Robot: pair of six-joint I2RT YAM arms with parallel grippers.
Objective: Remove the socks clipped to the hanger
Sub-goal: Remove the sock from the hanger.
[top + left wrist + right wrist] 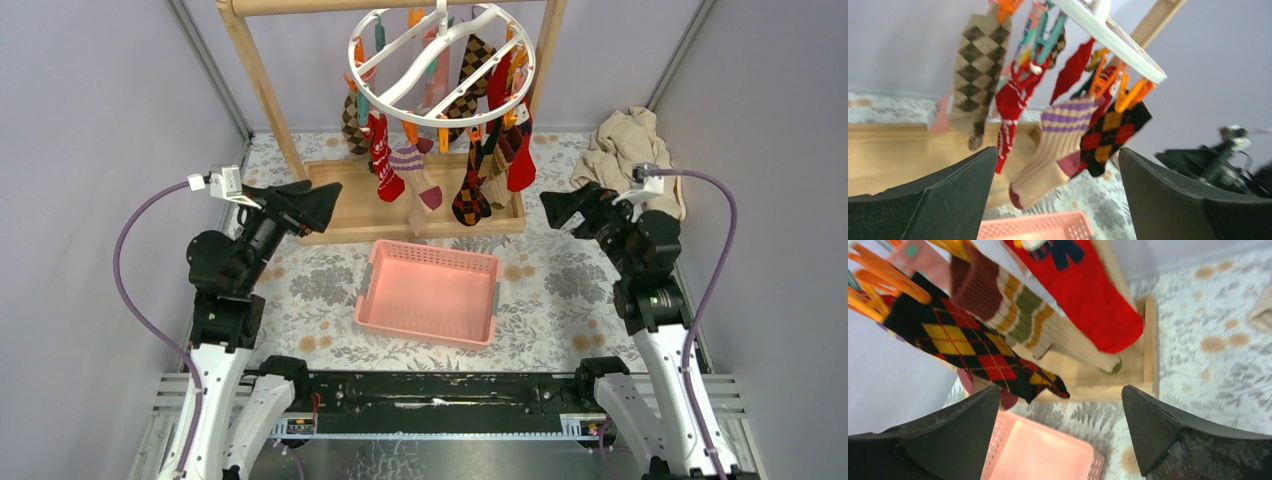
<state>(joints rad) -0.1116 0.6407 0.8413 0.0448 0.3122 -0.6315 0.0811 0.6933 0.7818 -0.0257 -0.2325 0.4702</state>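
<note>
The white ring hanger (437, 62) hangs from the wooden rack, with several socks clipped under it: brown argyle (352, 125), red (385, 160), purple-striped (415, 170) and dark checked (468, 200). My left gripper (325, 205) is open, left of the socks and apart from them. In the left wrist view its jaws (1057, 148) frame the purple-striped sock (1060, 135), with the red sock (1010, 105) and brown argyle sock (975, 65) to the left. My right gripper (555, 210) is open, right of the socks. The right wrist view (1060, 386) shows the dark checked sock (963, 340) and a red sock (1083, 295) ahead.
A pink basket (430, 292) sits on the patterned table between the arms, in front of the rack's wooden base (345, 205). A beige cloth heap (625, 145) lies at the back right. Rack posts (262, 85) and grey walls close in the sides.
</note>
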